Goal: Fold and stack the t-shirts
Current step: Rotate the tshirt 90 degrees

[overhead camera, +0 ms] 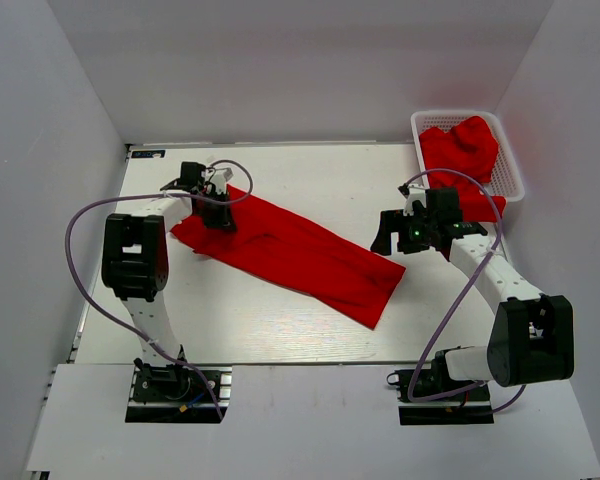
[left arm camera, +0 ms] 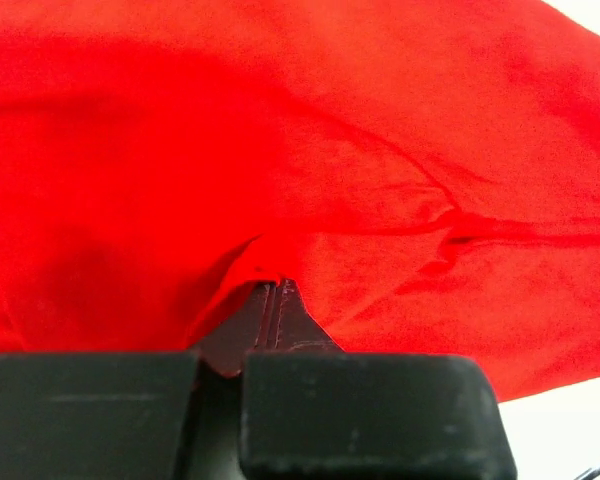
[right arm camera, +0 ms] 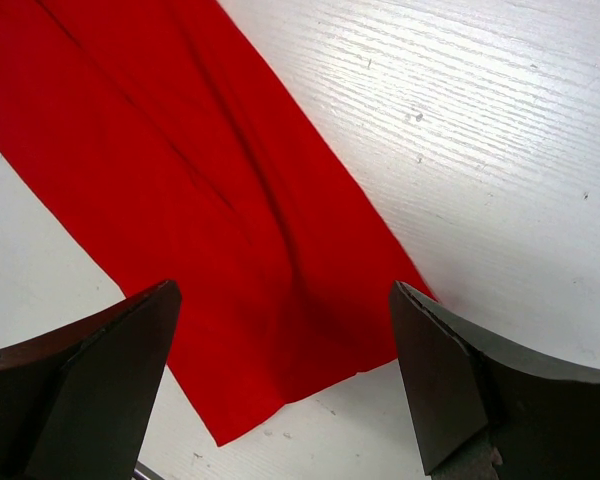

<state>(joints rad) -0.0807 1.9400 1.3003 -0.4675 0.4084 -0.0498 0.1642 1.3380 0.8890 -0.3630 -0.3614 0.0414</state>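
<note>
A red t-shirt [overhead camera: 290, 250], folded into a long strip, lies slanting across the worktop [overhead camera: 310, 180] from upper left toward the centre. The left pincer [left arm camera: 273, 308] is pressed together, pinching the strip's upper-left end. The right pincer [right arm camera: 282, 290] hangs spread over its lower-right end. More t-shirts [overhead camera: 460, 150] lie heaped in the basket [overhead camera: 510, 165] at upper right.

L fingers [overhead camera: 220, 217] clamp t-shirt [overhead camera: 300, 255] end; R fingers [overhead camera: 383, 241] spread nr other
</note>
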